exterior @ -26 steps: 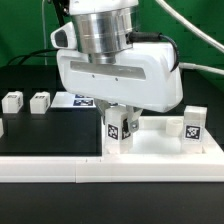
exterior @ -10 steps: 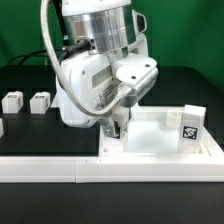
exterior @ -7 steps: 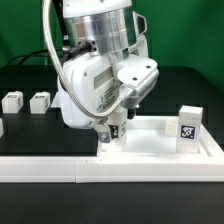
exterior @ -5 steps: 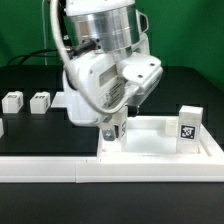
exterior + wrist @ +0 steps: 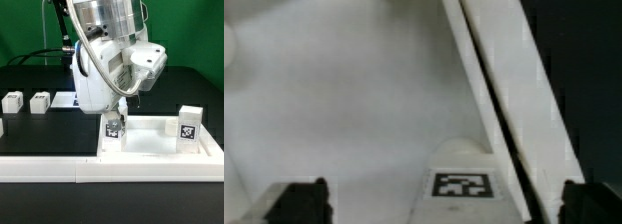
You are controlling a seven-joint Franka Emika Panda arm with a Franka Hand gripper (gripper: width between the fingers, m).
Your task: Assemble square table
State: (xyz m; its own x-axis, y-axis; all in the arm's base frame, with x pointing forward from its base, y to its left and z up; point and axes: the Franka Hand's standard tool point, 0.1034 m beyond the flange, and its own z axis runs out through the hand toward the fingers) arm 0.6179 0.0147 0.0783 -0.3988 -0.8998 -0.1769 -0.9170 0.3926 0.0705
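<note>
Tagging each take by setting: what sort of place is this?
Probably a robotics lab bench: a robot arm works over a black tabletop, and the white furniture parts carry printed marker tags, like this leg.

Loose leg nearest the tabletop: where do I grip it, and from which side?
Come from straight above and close on the front and back faces of the leg. Its top is free, and the white tray's edge sits close on the exterior view's left, so pinching the side faces probably leaves a finger less room.

Exterior frontal; wrist close above leg (image 5: 464, 186).
</note>
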